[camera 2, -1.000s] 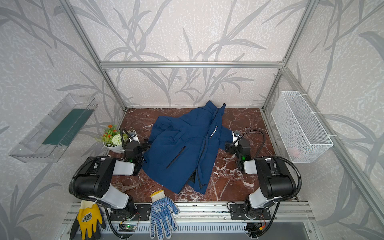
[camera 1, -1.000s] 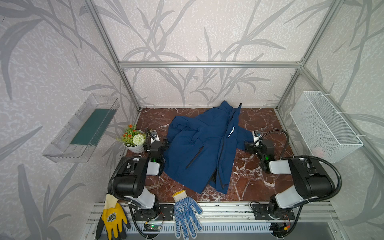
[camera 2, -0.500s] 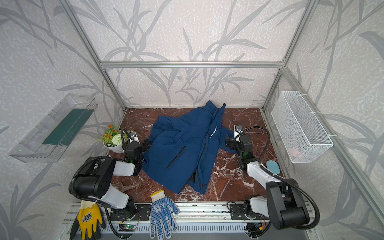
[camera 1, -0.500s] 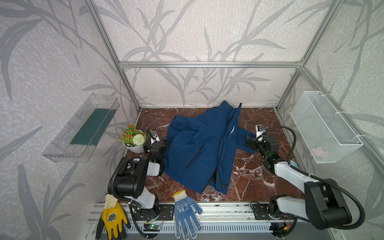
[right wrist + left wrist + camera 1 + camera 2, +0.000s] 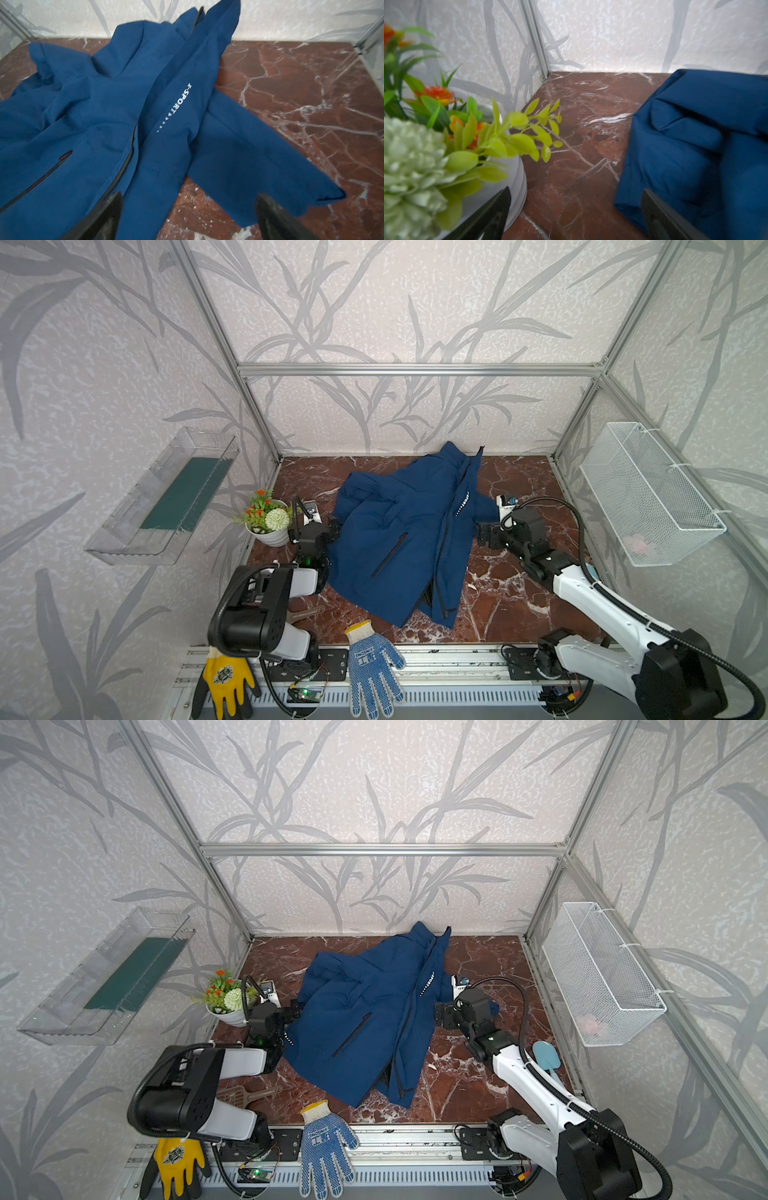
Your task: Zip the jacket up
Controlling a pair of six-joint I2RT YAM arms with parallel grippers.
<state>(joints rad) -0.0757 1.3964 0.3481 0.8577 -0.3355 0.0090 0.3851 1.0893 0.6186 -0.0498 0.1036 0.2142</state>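
The navy blue jacket lies spread on the marble floor, collar toward the back wall. Its dark front zipper runs down the middle and stands open near the hem. White lettering marks the front flap. My left gripper is open, low beside the jacket's left edge, one finger over the fabric. My right gripper is open at the jacket's right sleeve, straddling sleeve and floor, nothing held.
A white pot of flowers stands close to the left gripper. A blue-dotted glove and a yellow glove lie on the front rail. A wire basket and a clear shelf hang on the side walls. A light blue scoop lies front right.
The right arm has unfolded, its elbow swinging back to the front right corner, and its gripper has edged toward the jacket's sleeve. The left arm and the jacket have not moved.
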